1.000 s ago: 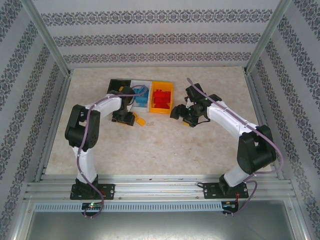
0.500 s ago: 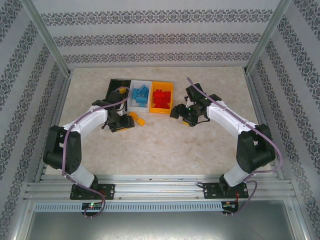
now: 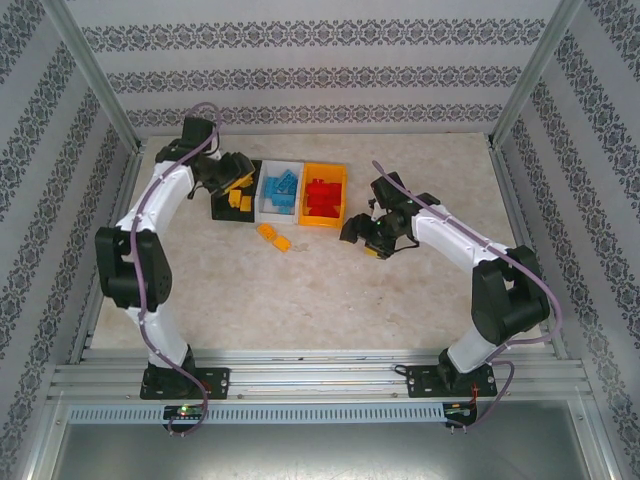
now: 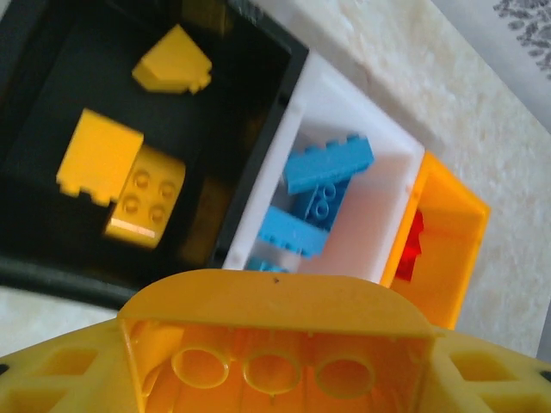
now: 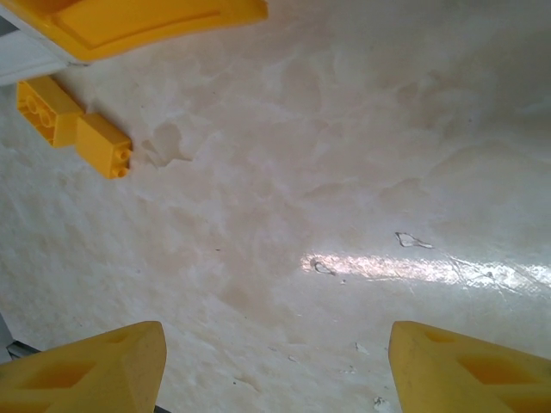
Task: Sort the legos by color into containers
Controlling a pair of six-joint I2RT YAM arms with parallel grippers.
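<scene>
Left arm swings from the table up to the bins; my left gripper [image 3: 235,182] now hangs over the black bin [image 4: 232,103], half closed on a yellow brick [image 4: 275,318], hollow side showing. Black bin holds yellow bricks [image 4: 120,176], white bin [image 4: 362,232] blue bricks [image 4: 327,163], orange bin [image 4: 448,249] red bricks [image 4: 413,241]. My right gripper [image 5: 275,361] sits unmoved, jaws wide and empty over the table [image 5: 344,172], a loose pair [image 5: 73,129] of yellow bricks nearby.

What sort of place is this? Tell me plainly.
Probably a robot test cell, not a home: a left arm and right arm bolted to an aluminium rail, patterned panels walling in a marble-look tabletop, and colour-sorting bins.
</scene>
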